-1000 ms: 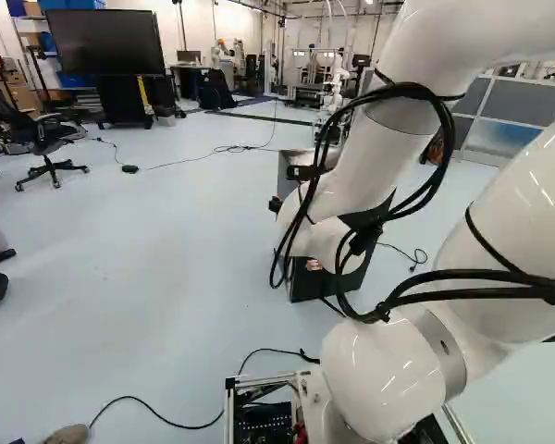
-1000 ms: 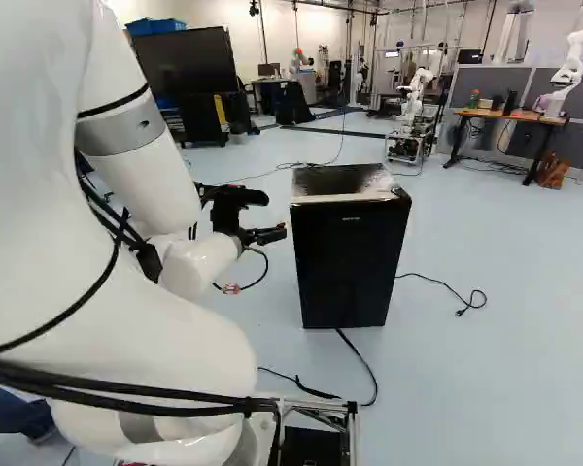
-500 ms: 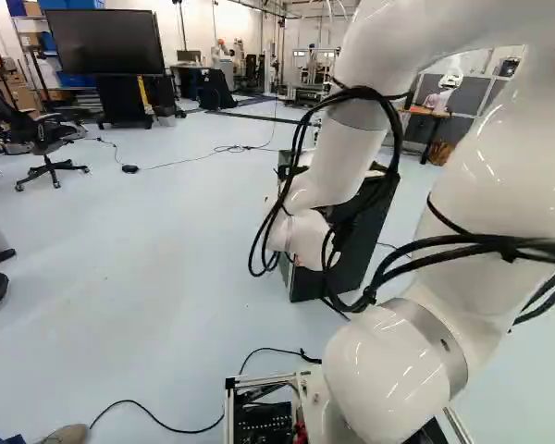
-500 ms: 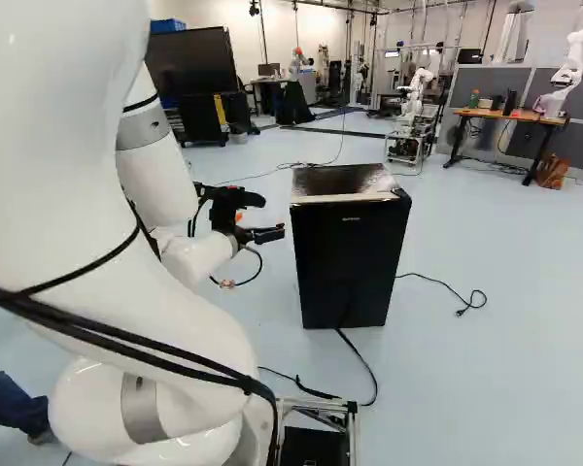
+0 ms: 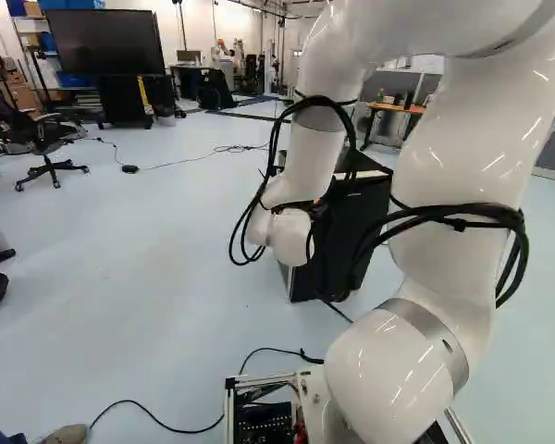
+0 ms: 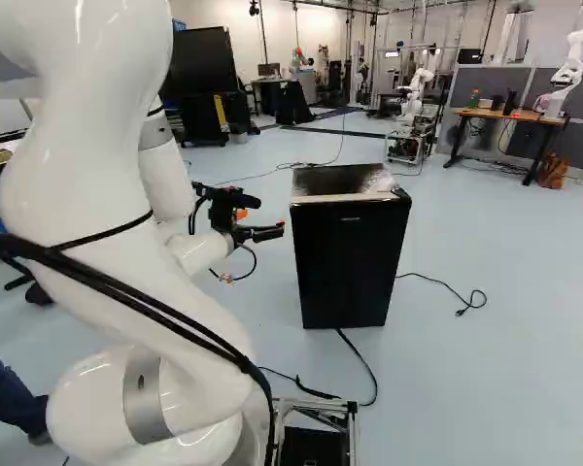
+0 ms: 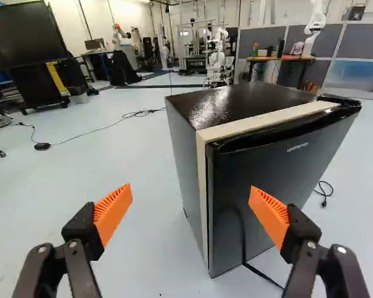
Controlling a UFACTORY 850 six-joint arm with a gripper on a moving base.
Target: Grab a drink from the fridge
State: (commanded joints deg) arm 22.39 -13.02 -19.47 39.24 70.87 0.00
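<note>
My gripper [image 6: 262, 233] hangs just left of the black fridge [image 6: 350, 257] in the right base view, with a gap between them. From the wrist view, the gripper [image 7: 189, 208] stands open, its orange pads wide apart and nothing between them. The fridge [image 7: 267, 180] is ahead of the fingers, toward one side, its door shut and its front edge facing the gripper. In the left base view the arm partly covers the fridge [image 5: 356, 231]. Any drinks inside are hidden.
A black cable [image 6: 364, 364] runs on the floor from the fridge toward the base. Another cable [image 6: 447, 284] lies beside the fridge. Farther back are a desk [image 6: 510, 116], a large screen [image 5: 104, 43], an office chair [image 5: 42, 139] and another robot [image 6: 415, 97].
The arm has swung across toward the left of the left base view, its upper links rearranging, while the gripper has shifted only slightly beside the fridge. The base and fridge have stayed put.
</note>
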